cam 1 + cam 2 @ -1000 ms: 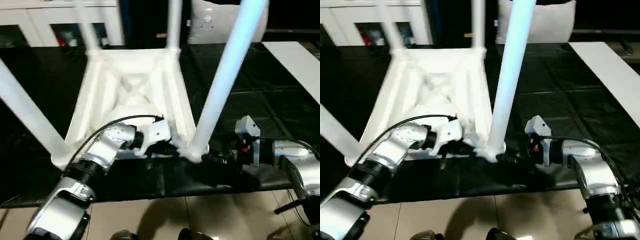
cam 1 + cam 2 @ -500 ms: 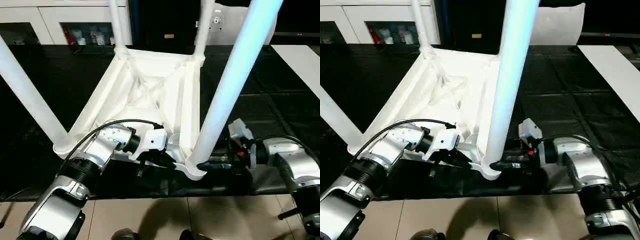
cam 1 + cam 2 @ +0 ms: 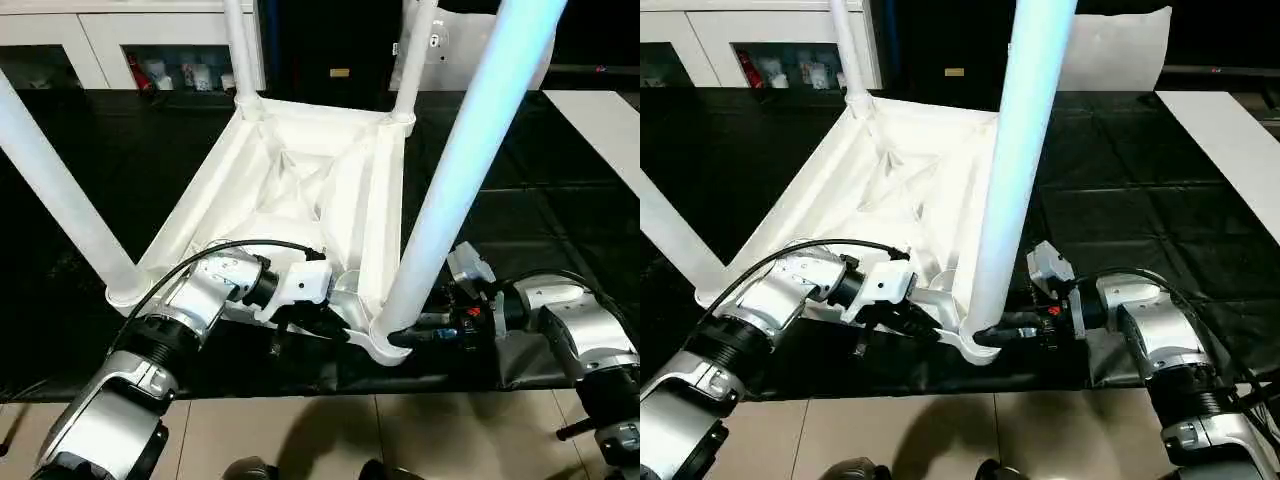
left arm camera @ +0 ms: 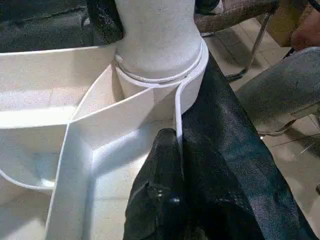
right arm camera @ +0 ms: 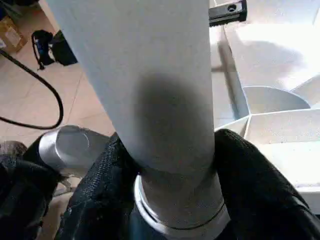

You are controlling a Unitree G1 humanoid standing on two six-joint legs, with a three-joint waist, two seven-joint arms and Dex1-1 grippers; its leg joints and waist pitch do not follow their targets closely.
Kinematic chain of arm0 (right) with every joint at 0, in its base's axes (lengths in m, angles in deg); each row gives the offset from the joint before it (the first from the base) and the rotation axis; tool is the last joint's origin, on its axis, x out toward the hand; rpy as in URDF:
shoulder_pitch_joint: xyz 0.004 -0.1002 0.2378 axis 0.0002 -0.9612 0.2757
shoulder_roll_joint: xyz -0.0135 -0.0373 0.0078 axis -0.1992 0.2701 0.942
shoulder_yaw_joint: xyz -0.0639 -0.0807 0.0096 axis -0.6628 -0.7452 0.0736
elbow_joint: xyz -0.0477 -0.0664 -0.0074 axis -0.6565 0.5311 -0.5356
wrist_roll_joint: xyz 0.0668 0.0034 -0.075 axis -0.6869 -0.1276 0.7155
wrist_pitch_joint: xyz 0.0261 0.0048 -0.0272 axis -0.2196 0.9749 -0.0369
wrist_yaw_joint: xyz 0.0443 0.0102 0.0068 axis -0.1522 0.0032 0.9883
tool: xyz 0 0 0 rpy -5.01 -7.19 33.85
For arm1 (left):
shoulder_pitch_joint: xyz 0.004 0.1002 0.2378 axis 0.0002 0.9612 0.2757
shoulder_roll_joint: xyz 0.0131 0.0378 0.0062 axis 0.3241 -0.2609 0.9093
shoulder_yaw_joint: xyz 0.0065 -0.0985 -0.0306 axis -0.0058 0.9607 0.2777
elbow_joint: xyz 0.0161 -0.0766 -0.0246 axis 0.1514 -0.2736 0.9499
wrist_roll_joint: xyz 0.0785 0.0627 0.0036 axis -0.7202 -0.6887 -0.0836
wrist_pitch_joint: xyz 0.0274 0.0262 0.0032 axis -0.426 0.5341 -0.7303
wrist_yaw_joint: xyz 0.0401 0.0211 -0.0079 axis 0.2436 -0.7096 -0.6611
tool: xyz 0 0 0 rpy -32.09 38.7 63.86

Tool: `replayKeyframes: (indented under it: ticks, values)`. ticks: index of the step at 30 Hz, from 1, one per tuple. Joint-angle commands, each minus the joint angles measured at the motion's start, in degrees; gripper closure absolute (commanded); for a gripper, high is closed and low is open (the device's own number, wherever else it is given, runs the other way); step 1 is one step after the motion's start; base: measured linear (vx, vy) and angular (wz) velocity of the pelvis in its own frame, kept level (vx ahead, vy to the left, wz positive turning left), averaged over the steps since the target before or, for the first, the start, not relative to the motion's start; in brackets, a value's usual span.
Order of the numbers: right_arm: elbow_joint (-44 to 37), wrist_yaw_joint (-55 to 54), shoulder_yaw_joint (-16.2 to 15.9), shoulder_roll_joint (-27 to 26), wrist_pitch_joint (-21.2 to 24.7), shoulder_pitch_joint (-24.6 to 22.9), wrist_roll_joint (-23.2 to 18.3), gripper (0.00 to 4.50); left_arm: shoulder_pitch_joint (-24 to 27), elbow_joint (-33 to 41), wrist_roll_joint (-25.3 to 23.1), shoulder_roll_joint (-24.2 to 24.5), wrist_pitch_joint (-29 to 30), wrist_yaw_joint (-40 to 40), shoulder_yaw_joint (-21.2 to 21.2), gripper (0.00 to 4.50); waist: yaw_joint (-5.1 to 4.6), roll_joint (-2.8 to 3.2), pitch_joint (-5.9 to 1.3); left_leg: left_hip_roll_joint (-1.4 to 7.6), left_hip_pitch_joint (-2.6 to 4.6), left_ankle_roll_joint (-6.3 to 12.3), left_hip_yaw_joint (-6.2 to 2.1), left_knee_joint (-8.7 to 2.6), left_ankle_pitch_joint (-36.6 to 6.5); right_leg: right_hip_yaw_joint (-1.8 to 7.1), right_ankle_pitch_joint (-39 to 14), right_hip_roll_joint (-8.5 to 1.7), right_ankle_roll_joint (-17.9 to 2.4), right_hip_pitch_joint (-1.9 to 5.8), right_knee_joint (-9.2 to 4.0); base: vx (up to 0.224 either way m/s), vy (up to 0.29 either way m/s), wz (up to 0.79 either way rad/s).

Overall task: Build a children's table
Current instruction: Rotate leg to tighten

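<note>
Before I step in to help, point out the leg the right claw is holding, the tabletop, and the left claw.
Leg (image 3: 455, 170), left eye view, mid-shaft.
Tabletop (image 3: 300, 170), left eye view, ribbed underside.
Left claw (image 4: 167, 165), left wrist view, finger at the rim.

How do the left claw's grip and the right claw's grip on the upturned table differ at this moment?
The left claw pinches the thin rim wall of the table top, one finger inside the rim; the right claw wraps the round base of the near leg.

The left claw comes in from the table's near edge; the right claw reaches in from the side of the near corner socket.

Both grip at the same near corner.
</note>
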Motion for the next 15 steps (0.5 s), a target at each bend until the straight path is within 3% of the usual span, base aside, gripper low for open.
replayKeyframes:
  ticks: [1,5,6,8,10,12,15]
  values:
    - [-4.3,0.0,-0.2,-1.6,3.5,-2.0,-4.5,2.45,-0.7,0.8,0.6,-1.9,1.5,-1.6,-0.2,4.50,-0.14,-0.48,-4.45,5.42,0.44,6.53,-2.36,-3.75,-2.2,5.60,-14.6,-6.06,-5.5,3.97,-2.87,0.000,0.000,0.00]
    - [-7.3,-6.3,1.4,-3.6,6.4,-3.9,-4.7,2.45,-0.8,1.0,0.1,-3.8,4.0,-6.3,0.9,4.50,-0.20,-0.54,-4.21,5.40,0.50,6.09,-2.32,-3.89,-2.9,5.50,-15.9,-5.99,-5.2,3.92,-3.21,0.000,0.000,0.00]
    - [-8.2,-11.7,2.3,-5.4,6.4,-4.7,-3.4,2.45,-0.7,1.5,-0.4,-5.0,5.7,-9.1,1.2,4.50,-0.29,-0.57,-3.99,5.43,0.52,5.26,-2.36,-4.04,-3.7,5.49,-17.8,-5.97,-4.4,3.88,-3.58,0.000,0.000,0.00]
    - [-8.0,-19.7,3.6,-7.7,6.0,-4.9,-0.4,2.45,-0.5,2.2,-1.0,-6.6,8.0,-12.1,1.3,4.50,-0.82,-0.63,-3.86,4.53,0.71,3.27,-2.30,-4.10,-6.2,4.98,-23.7,-6.04,-2.1,3.94,-4.73,0.000,0.000,0.00]
    - [-7.7,-23.4,4.2,-9.0,6.2,-4.8,0.8,2.46,-0.4,2.4,-1.3,-7.3,8.9,-13.6,1.3,4.50,-1.84,-0.71,-3.54,4.08,0.33,2.59,-2.42,-4.09,-7.7,4.41,-27.5,-5.76,0.1,4.13,-5.48,0.000,0.000,0.00]
    - [-7.0,-32.0,5.9,-12.7,7.1,-4.3,2.2,2.48,-0.4,2.7,-1.9,-10.0,11.3,-18.3,1.6,4.50,-2.81,-0.58,-3.57,3.80,0.42,1.96,-2.56,-3.98,-8.5,3.98,-29.7,-5.67,1.8,4.16,-6.12,0.000,0.000,0.00]
    - [-7.3,-36.8,6.3,-14.9,7.6,-4.1,3.7,2.51,-0.8,2.3,-2.0,-12.2,13.7,-22.2,2.2,4.50,-4.49,-0.55,-3.63,3.29,0.11,2.84,-2.57,-3.71,-8.8,3.52,-29.9,-5.31,3.2,4.17,-6.57,0.000,0.000,0.00]
